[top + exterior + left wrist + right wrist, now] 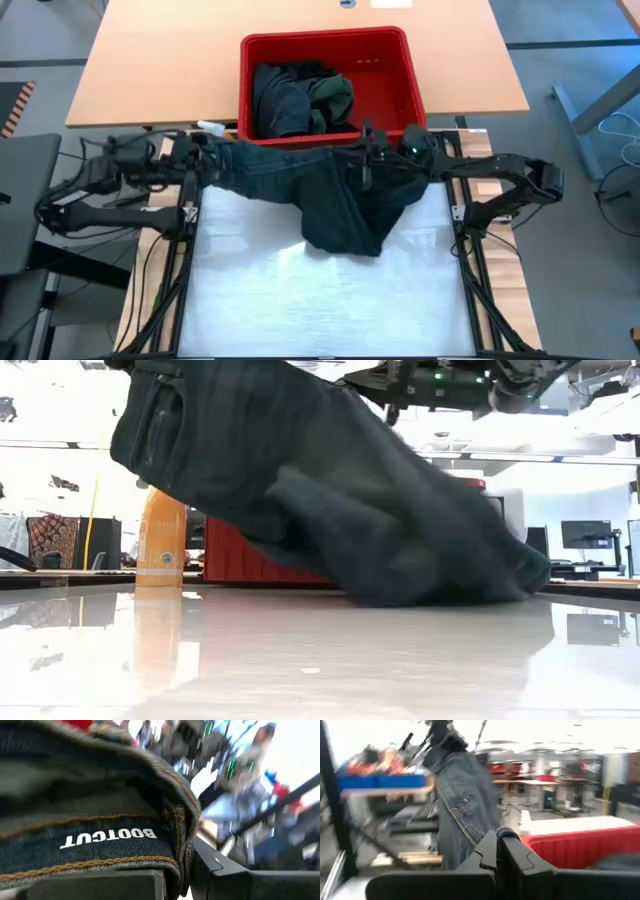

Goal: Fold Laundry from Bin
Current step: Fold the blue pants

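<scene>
Hanging stretched between the two arms, a pair of dark blue jeans (330, 195) spans the far edge of the white work surface (300, 290), its waistband end held up at the left and its bulk sagging down until the lowest folds rest on the surface. The left gripper (200, 160) is clamped on the waistband: in the left wrist view its fingers (100, 885) press together under the denim (90, 820), right below an inner label reading BOOTCUT (107, 838) with tan stitching around it. The right gripper (368, 160) is pinched shut on the other end of the same garment; in the right wrist view its dark fingers (520, 865) meet on a small fold of blue fabric (507, 834), with the rest of the jeans hanging beyond. Seen from table height, the jeans (330, 490) drape from upper left down to the tabletop at right. Just beyond the arms sits the red bin (400, 70) on the wooden table (150, 70), with more laundry (295, 95) inside it, dark pieces and a dark green one. An orange spray bottle (161, 540) stands near the bin at the left.
</scene>
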Motion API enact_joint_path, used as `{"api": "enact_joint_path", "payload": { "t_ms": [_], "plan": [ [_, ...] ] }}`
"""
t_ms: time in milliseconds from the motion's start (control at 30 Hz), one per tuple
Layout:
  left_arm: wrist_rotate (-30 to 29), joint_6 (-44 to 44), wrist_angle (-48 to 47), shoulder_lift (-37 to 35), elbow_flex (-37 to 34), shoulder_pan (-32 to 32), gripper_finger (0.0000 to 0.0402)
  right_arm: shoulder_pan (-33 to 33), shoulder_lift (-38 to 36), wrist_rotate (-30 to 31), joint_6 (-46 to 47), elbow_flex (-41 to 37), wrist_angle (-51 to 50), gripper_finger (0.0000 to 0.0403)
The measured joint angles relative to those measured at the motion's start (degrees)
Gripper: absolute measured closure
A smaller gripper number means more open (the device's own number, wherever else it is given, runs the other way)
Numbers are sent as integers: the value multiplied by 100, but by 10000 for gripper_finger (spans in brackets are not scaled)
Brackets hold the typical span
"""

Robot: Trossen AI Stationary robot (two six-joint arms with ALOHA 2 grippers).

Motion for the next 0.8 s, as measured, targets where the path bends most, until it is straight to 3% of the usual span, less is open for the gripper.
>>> {"api": "enact_joint_path", "payload": {
  "t_ms": [167, 333, 433, 567, 700, 800],
  "plan": [
    [1308, -535, -1575, 477, 529, -211, 378, 900, -71, -391, -102, 116, -1453, 376],
    [1337, -1842, -1788, 506, 62, -1505, 378, 2566, 150, 424, 113, -286, -1698, 376],
    [1342, -2725, -1403, 535, -517, -2367, 378, 3364, 502, 1117, 388, -338, -1589, 375],
    [1413, -3692, 195, 752, -1499, -3365, 378, 3909, 987, 1401, 824, -364, -1224, 361],
    [1449, -4256, 1702, 991, -2093, -3780, 378, 3928, 1063, 1334, 1356, -367, -1356, 360],
    [1257, -4249, 1909, 987, -2071, -3755, 378, 3784, 928, 1181, 1547, -371, -1655, 365]
  ]
}}
